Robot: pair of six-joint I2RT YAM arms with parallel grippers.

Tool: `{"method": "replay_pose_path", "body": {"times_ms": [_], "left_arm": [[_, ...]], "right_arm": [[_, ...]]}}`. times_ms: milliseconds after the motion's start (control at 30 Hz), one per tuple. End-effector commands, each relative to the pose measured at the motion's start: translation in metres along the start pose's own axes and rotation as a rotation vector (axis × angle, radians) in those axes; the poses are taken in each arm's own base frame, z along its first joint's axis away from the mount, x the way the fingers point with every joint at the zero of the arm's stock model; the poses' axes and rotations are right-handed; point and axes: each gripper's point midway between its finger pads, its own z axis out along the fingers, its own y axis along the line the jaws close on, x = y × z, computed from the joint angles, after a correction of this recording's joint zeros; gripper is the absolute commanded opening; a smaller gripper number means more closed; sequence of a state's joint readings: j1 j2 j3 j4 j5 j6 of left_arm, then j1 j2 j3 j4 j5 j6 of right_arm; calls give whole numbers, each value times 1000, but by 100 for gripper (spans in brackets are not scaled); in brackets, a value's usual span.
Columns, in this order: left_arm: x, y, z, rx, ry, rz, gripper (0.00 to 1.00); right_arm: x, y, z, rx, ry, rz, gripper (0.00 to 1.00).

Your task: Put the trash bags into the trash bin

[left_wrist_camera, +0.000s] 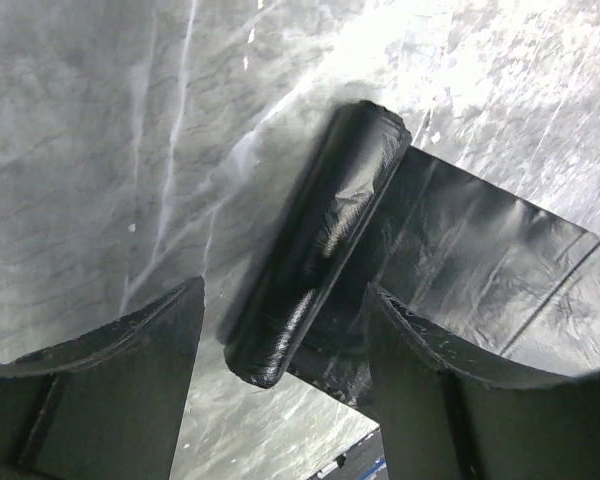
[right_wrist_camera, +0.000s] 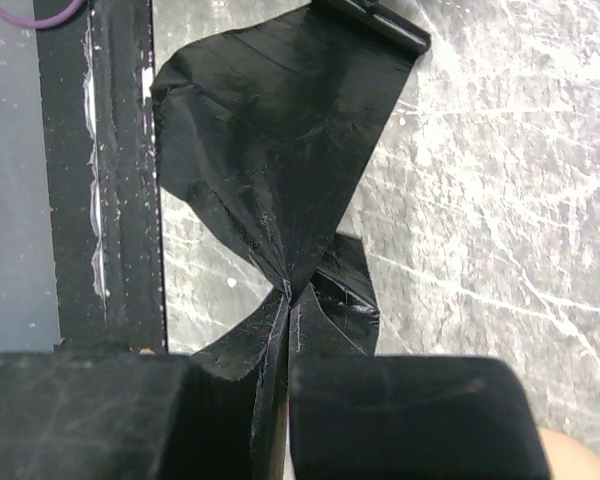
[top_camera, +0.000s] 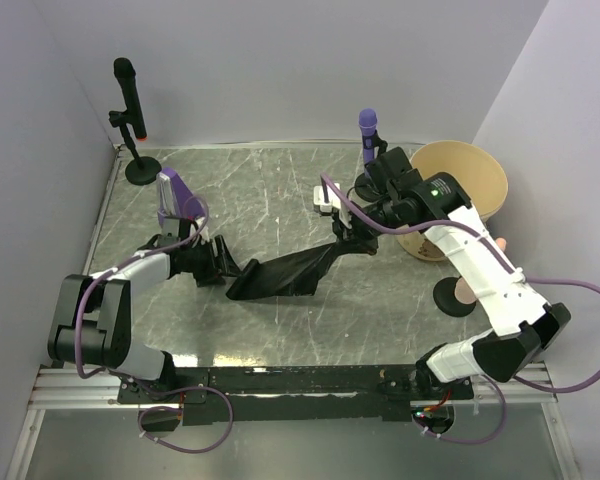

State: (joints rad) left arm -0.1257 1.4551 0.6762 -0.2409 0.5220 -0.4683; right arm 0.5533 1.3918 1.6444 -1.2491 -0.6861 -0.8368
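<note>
A black trash bag sheet (top_camera: 290, 272) slopes up off the table from a rolled-up part (left_wrist_camera: 315, 240) on the left. My left gripper (top_camera: 223, 265) is open, its fingers either side of the roll's near end (left_wrist_camera: 285, 290), not closed on it. My right gripper (top_camera: 350, 240) is shut on the sheet's right end, and the film bunches into a twist just ahead of its fingers (right_wrist_camera: 285, 400). The sheet (right_wrist_camera: 270, 150) runs away from them to the roll (right_wrist_camera: 375, 20). The tan trash bin (top_camera: 480, 160) stands at the back right, behind my right arm.
A black microphone on a stand (top_camera: 130, 100) stands at the back left with its round base (top_camera: 143, 170). A purple microphone (top_camera: 367, 128) stands near the bin. Another round black base (top_camera: 450, 297) sits under my right arm. A black rail (right_wrist_camera: 100, 170) runs along the table's front edge.
</note>
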Motion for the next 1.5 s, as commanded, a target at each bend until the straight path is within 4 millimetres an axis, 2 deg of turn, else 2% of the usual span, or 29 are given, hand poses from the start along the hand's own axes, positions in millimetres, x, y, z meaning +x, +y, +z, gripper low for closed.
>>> {"method": "replay_pose_path", "body": {"times_ms": [0,233,367,500,733,900,1033,1133,1233,1333,1467], "left_arm": [[-9,-9,0,26,-44,37,68],[-6,-11,6,38,-12,43,68],[-3,-18,12,50,15,66,68],[-2,-14,18,10,24,70,67],[1,17,29,-134,38,49,58],[4,14,35,-103,70,56,51],[6,4,35,-85,77,111,61],[10,2,37,-129,72,182,60],[14,8,40,-182,80,219,57],[18,18,43,-231,104,226,49],[16,23,44,-259,106,227,29]], "right_arm": [[-17,6,-27,59,-34,-78,0],[-34,9,-46,101,-59,-87,0],[-31,14,-47,96,-59,-76,0],[-24,17,-47,102,-45,-59,0],[8,32,-42,82,27,-31,0],[36,41,-34,81,83,9,0],[57,42,-28,101,129,42,0],[67,45,-24,88,152,59,0],[69,47,-20,73,151,74,0],[70,46,-19,68,154,81,0],[72,44,-18,75,164,80,0]]}}
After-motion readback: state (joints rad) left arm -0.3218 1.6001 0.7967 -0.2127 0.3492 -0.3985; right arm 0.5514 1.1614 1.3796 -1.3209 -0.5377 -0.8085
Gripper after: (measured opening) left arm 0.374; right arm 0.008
